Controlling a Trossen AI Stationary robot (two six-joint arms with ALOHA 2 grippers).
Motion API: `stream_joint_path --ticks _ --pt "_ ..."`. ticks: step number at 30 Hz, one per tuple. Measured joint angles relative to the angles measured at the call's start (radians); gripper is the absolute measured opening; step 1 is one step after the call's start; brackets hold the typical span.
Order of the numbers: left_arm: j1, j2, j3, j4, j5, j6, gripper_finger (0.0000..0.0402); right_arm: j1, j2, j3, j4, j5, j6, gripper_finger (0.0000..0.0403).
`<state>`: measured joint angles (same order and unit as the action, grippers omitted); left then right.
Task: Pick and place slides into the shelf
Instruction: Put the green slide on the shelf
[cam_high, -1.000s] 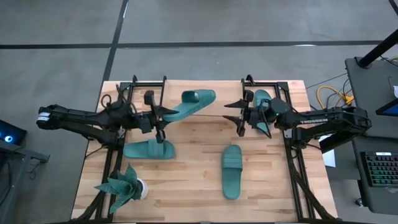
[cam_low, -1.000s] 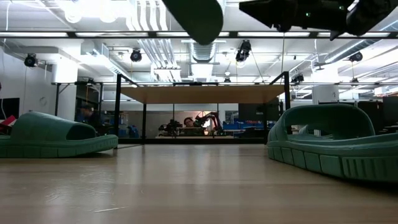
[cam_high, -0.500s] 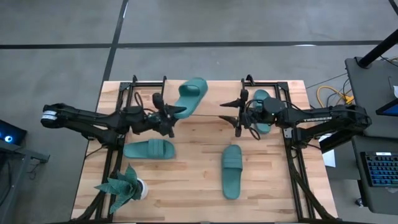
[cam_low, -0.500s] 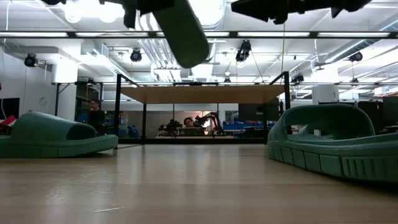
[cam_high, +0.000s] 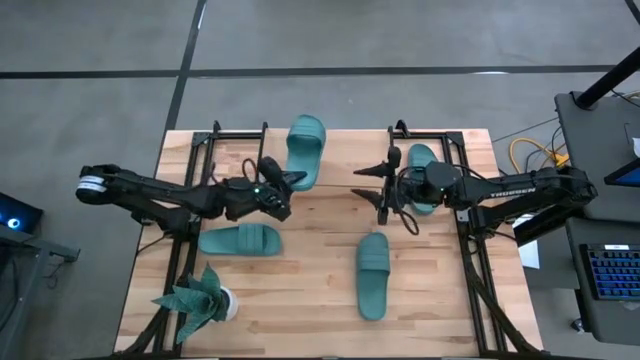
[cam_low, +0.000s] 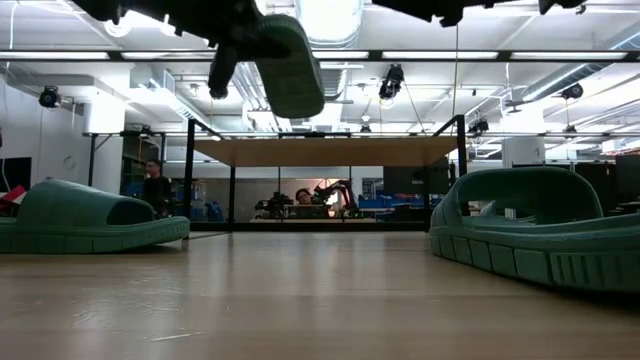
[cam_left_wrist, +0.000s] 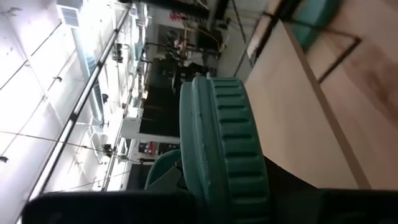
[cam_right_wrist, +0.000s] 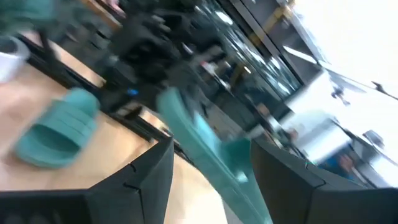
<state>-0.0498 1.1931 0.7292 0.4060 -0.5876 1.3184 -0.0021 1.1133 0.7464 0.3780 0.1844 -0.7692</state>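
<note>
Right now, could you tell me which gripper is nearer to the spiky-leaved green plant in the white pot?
Left. The left gripper is up-table of the plant, holding a teal slide; the right gripper is farther across.

Wooden table (cam_high: 300, 255) stands on a grey concrete floor (cam_high: 90, 90) crossed by dark seam lines: 1 runs across behind the table, 1 runs diagonally toward the table's far left corner. Right of the table: a dark desk (cam_high: 600, 150) with a backlit keyboard (cam_high: 612, 272); yellow cable (cam_high: 530, 152) coiled on the floor between the table and that desk. Left of the table: dark equipment with a blue-lit ring (cam_high: 12, 222). Beyond the table's far edge, low view: open industrial hall, white ceiling with ducts (cam_low: 245, 80) and bright strip lights (cam_low: 560, 58), black spotlights (cam_low: 50, 97) hanging. A person (cam_low: 153, 185) stands far behind the table on the left.
</note>
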Motion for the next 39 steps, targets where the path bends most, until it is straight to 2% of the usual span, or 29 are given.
stream_joint_path --ticks 4,10,17,21,26,28,33,39 --pt "0.000 0.042 0.026 0.007 -0.013 0.030 0.0044 0.000 0.000 0.003 -0.001 0.124 0.017 0.0203" --pt "0.000 0.104 0.062 0.004 -0.036 0.081 0.0044 0.000 0.000 0.044 -0.040 0.145 0.134 0.0203" --pt "-0.003 0.184 0.127 0.003 -0.074 0.156 0.0044 0.000 0.018 0.159 -0.234 0.296 0.270 0.0203" --pt "-0.003 0.227 0.162 0.005 -0.074 0.177 0.0044 0.000 0.090 0.293 -0.427 0.322 0.335 0.0203" --pt "-0.003 0.263 0.185 0.002 -0.082 0.183 0.0044 -0.005 0.233 0.486 -0.639 0.453 0.331 0.0203" --pt "-0.003 0.269 0.189 0.005 -0.103 0.183 0.0044 -0.013 0.290 0.558 -0.708 0.472 0.324 0.0203" --pt "-0.004 0.260 0.186 0.003 -0.103 0.182 0.0044 -0.044 0.410 0.705 -0.805 0.474 0.288 0.0203" --pt "-0.013 0.247 0.182 0.002 -0.103 0.181 0.0044 -0.090 0.499 0.787 -0.829 0.473 0.242 0.0203"
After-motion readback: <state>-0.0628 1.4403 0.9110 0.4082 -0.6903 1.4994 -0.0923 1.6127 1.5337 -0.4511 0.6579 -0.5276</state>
